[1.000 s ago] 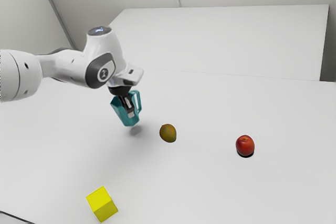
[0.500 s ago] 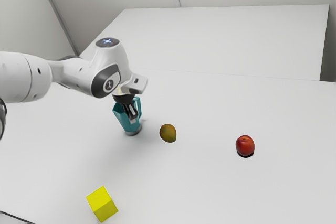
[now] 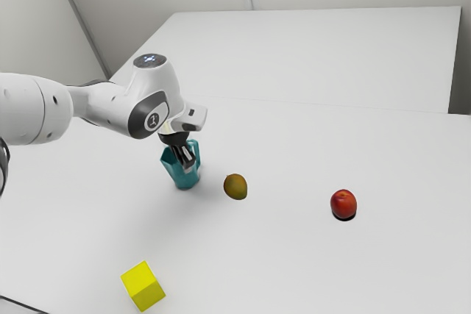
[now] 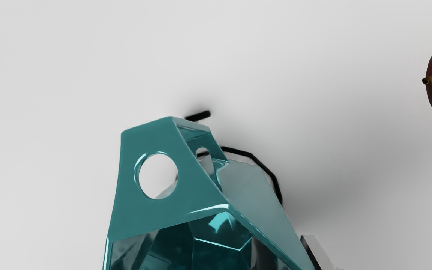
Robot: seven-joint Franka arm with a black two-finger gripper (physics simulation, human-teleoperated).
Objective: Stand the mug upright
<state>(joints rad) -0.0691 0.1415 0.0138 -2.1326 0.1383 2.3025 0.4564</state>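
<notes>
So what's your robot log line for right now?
mug: opening upward | gripper: at mug | green-brown fruit: nearest mug | red fruit: farther off | yellow cube: away from mug

Glossy teal, faceted mug, mouth upward, on the white table

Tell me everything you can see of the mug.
The mug is glossy teal, with a faceted body, flat-sided and hollow, and an angular handle pierced by a round hole. It looks roughly upright, mouth up, its base down at the white table. The handle is toward the exterior view's right. The gripper is at its rim; the mango sits nearby, apart from it.
</notes>
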